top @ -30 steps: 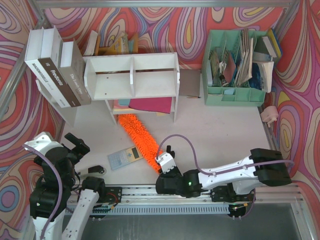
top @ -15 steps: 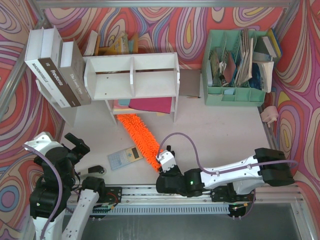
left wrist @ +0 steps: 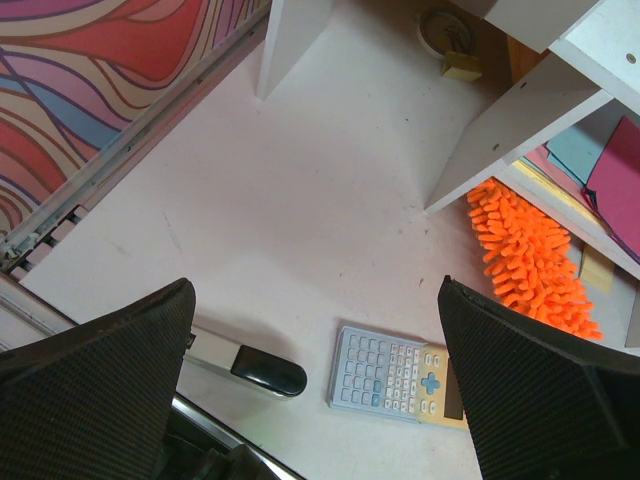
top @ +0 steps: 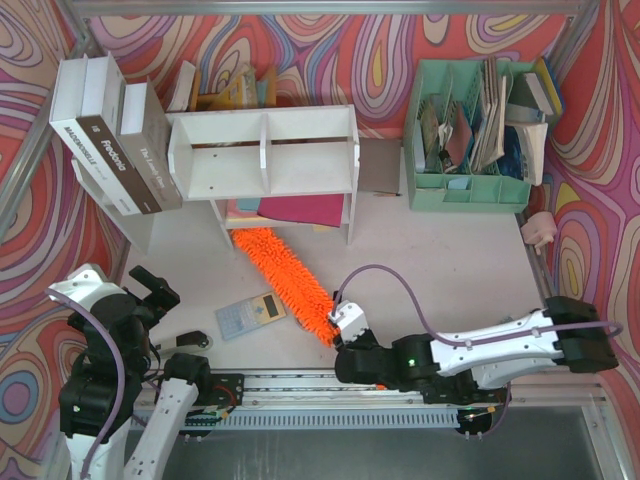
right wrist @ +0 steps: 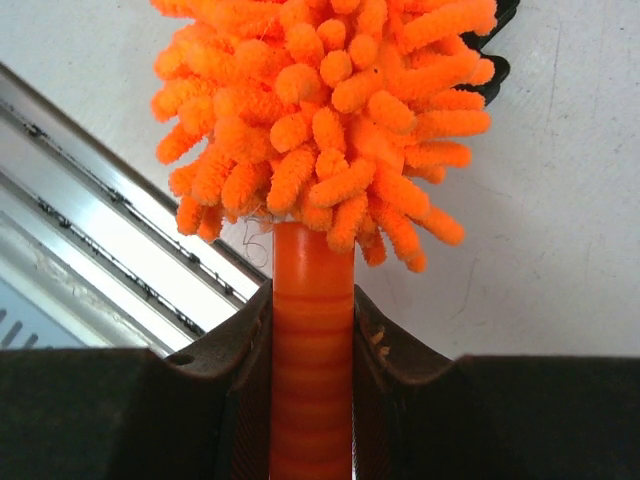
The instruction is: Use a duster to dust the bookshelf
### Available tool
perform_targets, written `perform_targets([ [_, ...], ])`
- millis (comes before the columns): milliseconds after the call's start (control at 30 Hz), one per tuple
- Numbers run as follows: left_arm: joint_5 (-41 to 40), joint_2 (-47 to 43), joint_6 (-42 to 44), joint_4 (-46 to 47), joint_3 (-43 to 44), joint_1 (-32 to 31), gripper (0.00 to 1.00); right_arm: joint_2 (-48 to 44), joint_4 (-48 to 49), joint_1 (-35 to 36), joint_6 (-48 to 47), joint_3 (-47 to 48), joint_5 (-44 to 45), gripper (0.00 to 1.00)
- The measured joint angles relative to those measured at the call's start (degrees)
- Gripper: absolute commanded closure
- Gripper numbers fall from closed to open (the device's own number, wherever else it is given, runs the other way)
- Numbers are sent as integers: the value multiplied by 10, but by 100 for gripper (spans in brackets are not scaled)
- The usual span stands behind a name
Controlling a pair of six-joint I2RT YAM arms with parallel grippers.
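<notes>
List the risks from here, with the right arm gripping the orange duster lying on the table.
1. The right gripper is shut only on the short plastic handle of the long fluffy orange microfibre duster, so the head may sag or twist when lifted.
2. Its tip lies under the small white wooden bookshelf beside a leg; a swing could snag there.
3. The pale blue calculator lies close by and might get swept away.

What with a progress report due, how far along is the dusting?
Done: the right gripper is shut on the handle of the duster. In hand: the fluffy head lies low on the table, its tip at the foot of the bookshelf. Left: sweeping the top and both compartments. The left gripper hangs open, aside.
</notes>
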Motion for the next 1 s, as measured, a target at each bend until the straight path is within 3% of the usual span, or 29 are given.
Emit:
perform_targets([
  [367,0,0,0,0,0,0,2,-85,-89,49,-39,-4,-28,100],
  [600,0,0,0,0,0,0,2,-90,-119,114,-85,52,-26,100],
  [1000,0,0,0,0,0,0,2,-160,-135,116,-109,128,111,100],
])
